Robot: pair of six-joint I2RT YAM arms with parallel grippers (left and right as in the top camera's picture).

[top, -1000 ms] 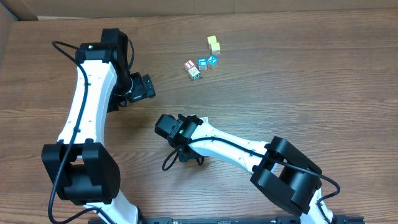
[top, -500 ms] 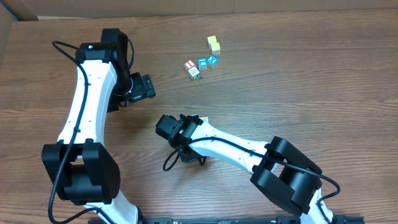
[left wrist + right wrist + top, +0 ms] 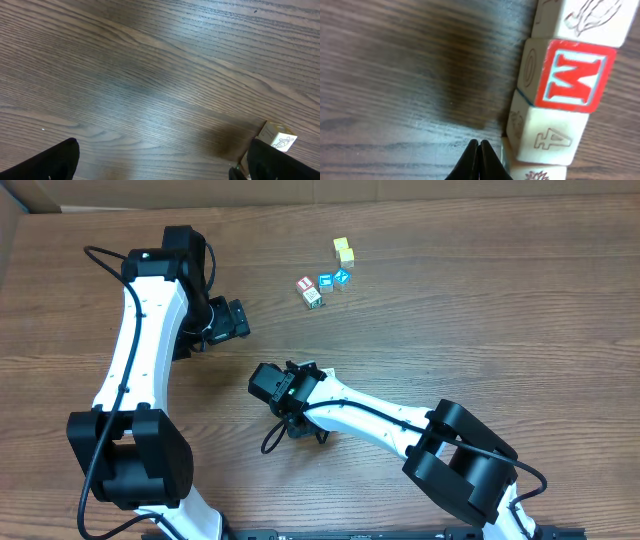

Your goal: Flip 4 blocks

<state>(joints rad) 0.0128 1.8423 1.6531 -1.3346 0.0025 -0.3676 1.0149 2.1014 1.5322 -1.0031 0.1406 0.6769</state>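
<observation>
Right claw (image 3: 479, 159) was pinched fully closed with nothing in it, tips down by the worktop (image 3: 395, 75) and just beside a line of four blocks touching side to side. The red M block (image 3: 567, 75) sat next to the block with a 4 (image 3: 545, 135), with one more at each end. Left claw (image 3: 162, 167) was wide open and empty over bare wood, with one pale block (image 3: 277, 137) just beside one of its fingers.

From above, a little cluster of blocks (image 3: 325, 282) sat near the middle of the worktop's far edge, with two yellow cubes (image 3: 344, 250) just behind it. Honestly couldn't tell how the close-up line matched that cluster.

My take: closed tips are for tipping, not grabbing. I'd push high on a block's side so it rolls over instead of sliding. Since the neighbours touch, I'd start with an end block and go slow, or the whole row probably shifts. The open left claw could steady the rest. Leave the yellow ones alone.
</observation>
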